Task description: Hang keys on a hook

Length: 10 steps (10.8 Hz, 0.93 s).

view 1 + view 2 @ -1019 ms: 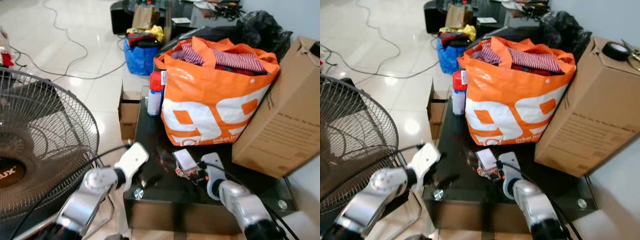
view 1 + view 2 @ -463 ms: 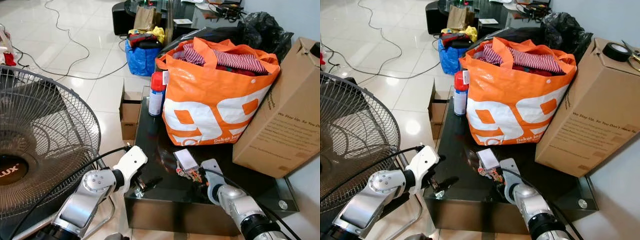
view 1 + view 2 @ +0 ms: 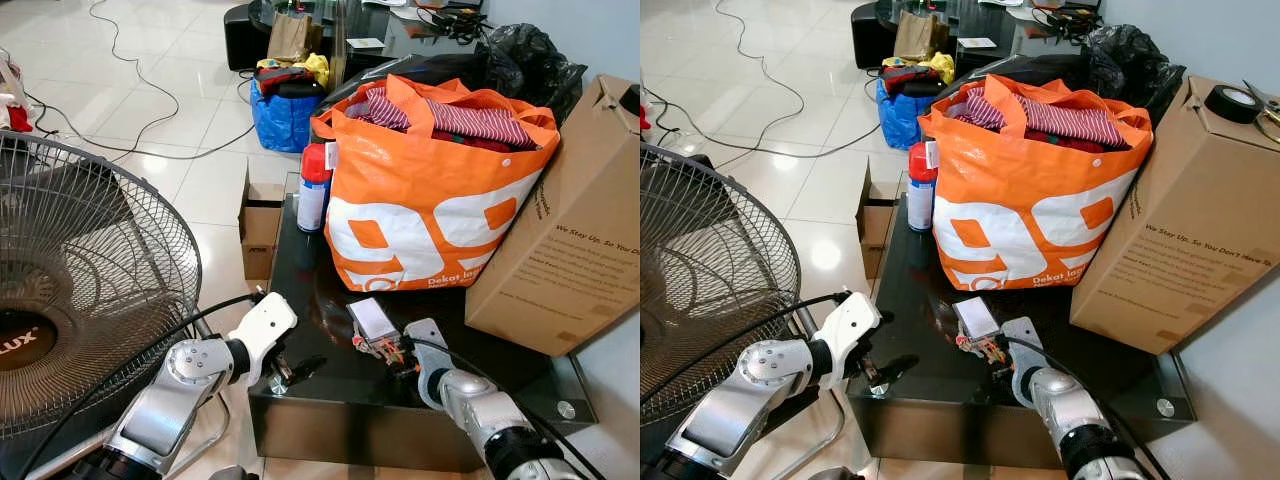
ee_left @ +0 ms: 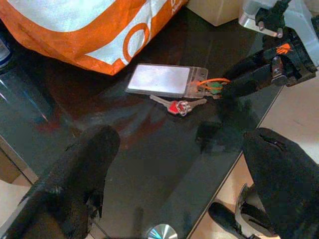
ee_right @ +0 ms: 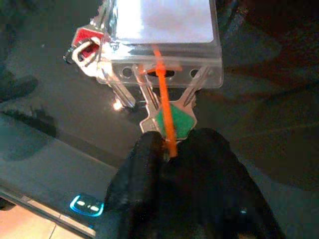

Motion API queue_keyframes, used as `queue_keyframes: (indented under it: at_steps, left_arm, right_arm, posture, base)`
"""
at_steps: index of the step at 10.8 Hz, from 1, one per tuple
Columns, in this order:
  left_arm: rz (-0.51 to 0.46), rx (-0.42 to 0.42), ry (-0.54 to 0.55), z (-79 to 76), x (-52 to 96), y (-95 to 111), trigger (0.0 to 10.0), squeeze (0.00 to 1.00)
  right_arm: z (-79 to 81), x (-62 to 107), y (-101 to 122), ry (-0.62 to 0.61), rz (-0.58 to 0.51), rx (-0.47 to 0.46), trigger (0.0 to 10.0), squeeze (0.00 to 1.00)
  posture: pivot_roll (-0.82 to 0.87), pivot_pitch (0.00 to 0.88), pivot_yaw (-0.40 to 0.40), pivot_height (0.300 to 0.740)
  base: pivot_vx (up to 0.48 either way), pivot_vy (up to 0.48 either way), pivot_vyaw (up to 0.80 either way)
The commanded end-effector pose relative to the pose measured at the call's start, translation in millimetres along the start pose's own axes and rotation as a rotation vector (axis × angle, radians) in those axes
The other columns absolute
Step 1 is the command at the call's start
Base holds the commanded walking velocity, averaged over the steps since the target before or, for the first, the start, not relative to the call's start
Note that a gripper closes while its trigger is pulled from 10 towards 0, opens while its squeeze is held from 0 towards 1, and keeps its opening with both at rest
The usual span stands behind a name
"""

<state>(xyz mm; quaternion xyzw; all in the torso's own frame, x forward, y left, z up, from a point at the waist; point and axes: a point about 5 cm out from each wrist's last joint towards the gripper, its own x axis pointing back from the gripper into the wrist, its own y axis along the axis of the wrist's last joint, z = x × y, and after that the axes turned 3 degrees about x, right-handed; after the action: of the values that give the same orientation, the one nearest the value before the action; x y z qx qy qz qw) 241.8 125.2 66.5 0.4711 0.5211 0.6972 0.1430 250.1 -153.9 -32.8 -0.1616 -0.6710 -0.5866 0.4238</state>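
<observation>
The keys [image 3: 381, 342] lie on the black glass table [image 3: 300, 270], tied by an orange loop [image 5: 163, 94] to a clear card holder [image 4: 159, 79]. One key has a green head [image 5: 175, 122], another a red head [image 4: 175, 107]. My right gripper [image 5: 172, 149] is shut on the orange loop and the green key, low over the table's front part [image 3: 404, 357]. My left gripper [image 4: 182, 144] is open at the table's front left edge [image 3: 288, 370], a short way from the keys, with nothing between its fingers [image 4: 94, 149].
Behind the keys stand an orange bag of clothes [image 3: 430, 200], a tilted cardboard box [image 3: 560, 250] and a red-capped spray can [image 3: 311, 188]. A large fan [image 3: 80, 300] stands close at the left. Cables, bags and a small box [image 3: 262, 215] lie on the tiled floor.
The camera has lifted and steadied a little. Both grippers keep nearly the same places, the right one still at the keys.
</observation>
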Motion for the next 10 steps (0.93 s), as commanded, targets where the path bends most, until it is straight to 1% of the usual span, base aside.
queue_keyframes:
  at_steps: [1, 2, 3, 4, 6, 7, 8, 10]
  left_arm:
    - [-0.013, -0.023, -0.013, -1.3, -2.1, 6.1, 10.0, 0.00]
    - [-0.013, -0.022, -0.013, -1.2, -2.1, 6.2, 10.0, 0.00]
    - [-0.013, -0.022, -0.015, -1.0, -2.1, 6.3, 10.0, 0.00]
    - [-0.012, -0.022, -0.015, -0.8, -2.0, 6.2, 10.0, 0.00]
    - [-0.011, -0.025, -0.009, 1.0, -1.9, 6.2, 10.0, 0.00]
    - [-0.015, -0.026, 0.003, 2.5, -1.8, 6.8, 10.0, 0.00]
    - [-0.032, -0.025, 0.040, 6.8, -1.2, 9.3, 10.0, 0.00]
    - [-0.102, -0.010, 0.110, 17.0, -0.4, 21.2, 10.0, 0.00]
  right_arm:
    - [-4.2, 1.0, 3.1, -0.005, -0.014, -0.007, 1.9, 0.00]
    - [-2.3, 0.5, 3.8, 0.002, -0.017, -0.007, 1.7, 0.00]
    - [-0.7, -0.2, 4.3, 0.007, -0.020, -0.008, 1.0, 0.00]
    - [-0.2, -0.7, 3.7, 0.009, -0.019, -0.009, 0.0, 0.00]
    - [-1.1, -0.7, 2.9, 0.007, -0.022, -0.021, 0.0, 0.00]
    - [-3.9, 1.0, 4.9, 0.001, -0.040, -0.038, 0.0, 0.00]
    - [-9.7, 7.6, 9.0, -0.006, -0.082, -0.059, 0.0, 0.00]
    - [-20.7, 30.4, 10.3, -0.028, -0.172, -0.085, 0.0, 0.00]
  posture:
    - [-0.12, 0.000, -0.080, 0.740]
    - [-0.12, 0.000, -0.081, 0.740]
    - [-0.12, 0.000, -0.080, 0.740]
    - [-0.12, 0.000, -0.080, 0.740]
    - [-0.11, 0.000, -0.079, 0.740]
    - [-0.11, 0.000, -0.080, 0.740]
    - [-0.11, 0.000, -0.072, 0.740]
    - [-0.10, 0.000, -0.053, 0.740]
  base:
    - [0.000, 0.000, 0.00]
    - [0.000, 0.000, 0.00]
    - [0.000, 0.000, 0.00]
    - [0.000, 0.000, 0.00]
    - [0.000, 0.000, 0.00]
    - [0.000, 0.000, 0.00]
    - [0.000, 0.000, 0.00]
    - [0.000, 0.000, 0.00]
